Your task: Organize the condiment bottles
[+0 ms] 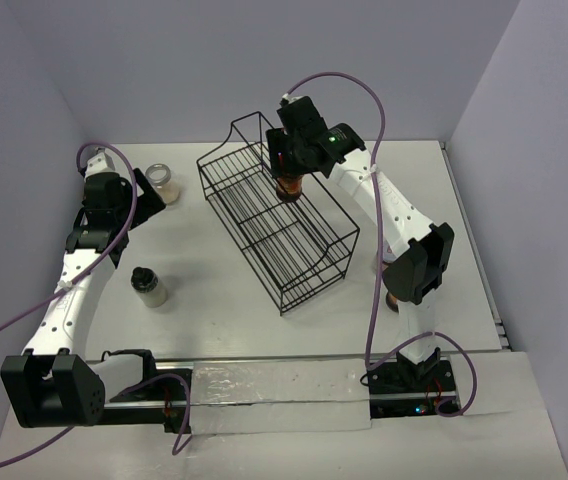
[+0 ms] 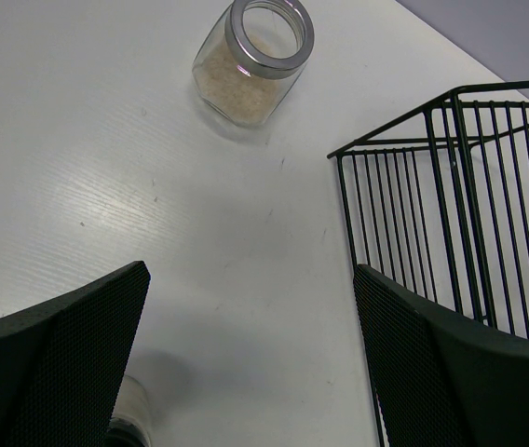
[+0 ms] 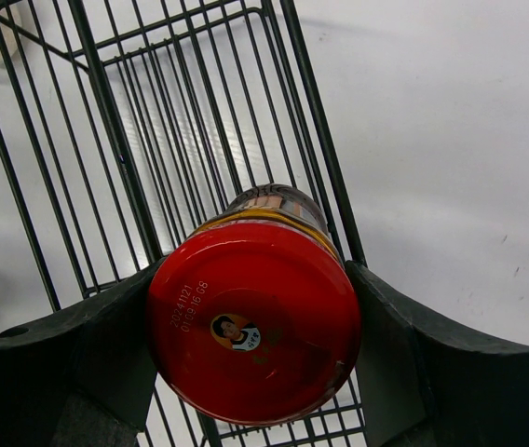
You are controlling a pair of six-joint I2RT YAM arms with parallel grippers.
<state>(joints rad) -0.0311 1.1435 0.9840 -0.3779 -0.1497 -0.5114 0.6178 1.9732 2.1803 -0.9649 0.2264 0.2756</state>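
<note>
The right jaws clamp the red-lidded jar point(image 3: 253, 321) over the rack point(image 1: 274, 235); left jaws gape.

table point(image 1: 444, 200): one
wire rack point(image 1: 264, 215): one, at the middle of the table
red-lidded jar point(image 3: 253, 321): one, over the wire rack
clear jar with pale contents point(image 2: 250, 60): one, near the table's far left corner
black-capped jar point(image 1: 147, 287): one, near the table's left edge
jars in all: three that can be told
grippers: two, the left gripper point(image 2: 250, 279) and the right gripper point(image 3: 255, 270)
</note>
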